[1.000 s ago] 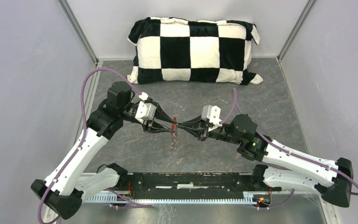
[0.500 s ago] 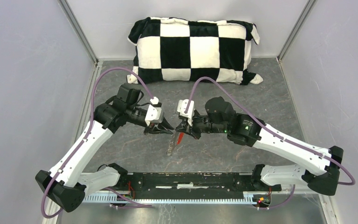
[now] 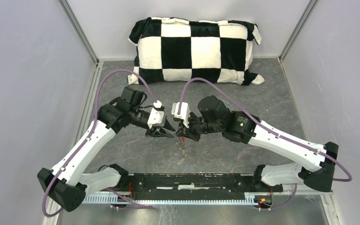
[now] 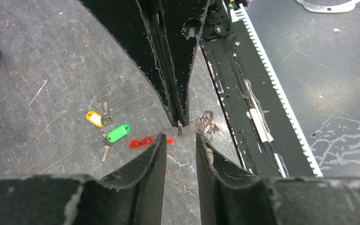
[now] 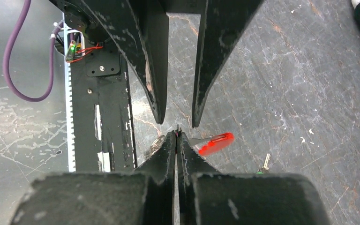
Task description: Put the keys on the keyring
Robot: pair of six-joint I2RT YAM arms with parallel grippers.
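My right gripper (image 5: 177,134) (image 3: 183,136) is shut on the keyring (image 4: 179,127), of which a thin metal edge shows at the fingertips. The keyring's red tag (image 5: 215,143) (image 4: 145,142) (image 3: 182,139) hangs beside it, blurred, and silver chain loops (image 4: 206,123) (image 3: 182,148) dangle below. My left gripper (image 4: 180,139) (image 3: 169,131) faces it tip to tip, open, with nothing between its fingers (image 5: 158,117). The keys lie on the floor: the green-headed key (image 4: 117,133) and the yellow-headed key (image 4: 94,118) sit side by side. In the top view the arms hide them.
A black-and-white checked pillow (image 3: 196,49) lies against the back wall. The black toothed base rail (image 3: 187,183) (image 4: 258,108) runs along the near edge. Grey walls (image 3: 23,84) close in both sides.
The right arm has lowered and turned with the keyring. The left arm has lowered a little. The red tag has dropped from between the tips to beneath the right gripper.
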